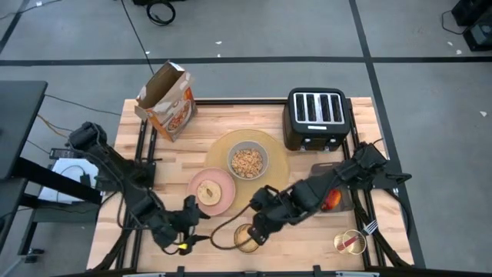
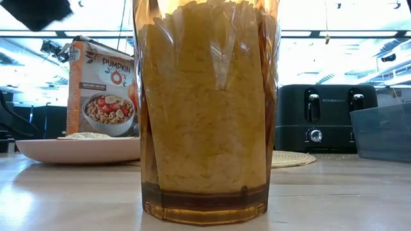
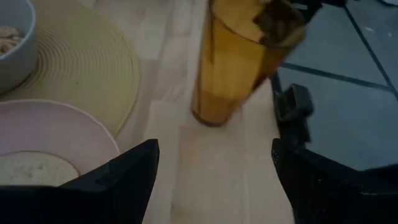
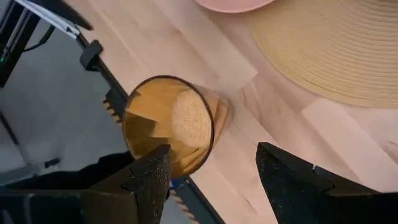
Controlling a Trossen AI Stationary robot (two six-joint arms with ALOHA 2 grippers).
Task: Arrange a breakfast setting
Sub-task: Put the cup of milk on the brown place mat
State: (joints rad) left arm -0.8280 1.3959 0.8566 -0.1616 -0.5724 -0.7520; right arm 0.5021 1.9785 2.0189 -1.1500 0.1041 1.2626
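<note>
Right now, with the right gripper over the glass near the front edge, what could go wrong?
1. The amber glass stands close to the table's front edge; a nudge from the right gripper, whose jaws are open just above it, could tip it off.
2. The left gripper waits open close by, beside the pink plate; the arms could collide.
3. The right arm's own cable hangs in a loop above the glass and could snag.

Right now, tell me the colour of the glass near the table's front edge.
Amber; the glass is see-through, shown best in the low view.
</note>
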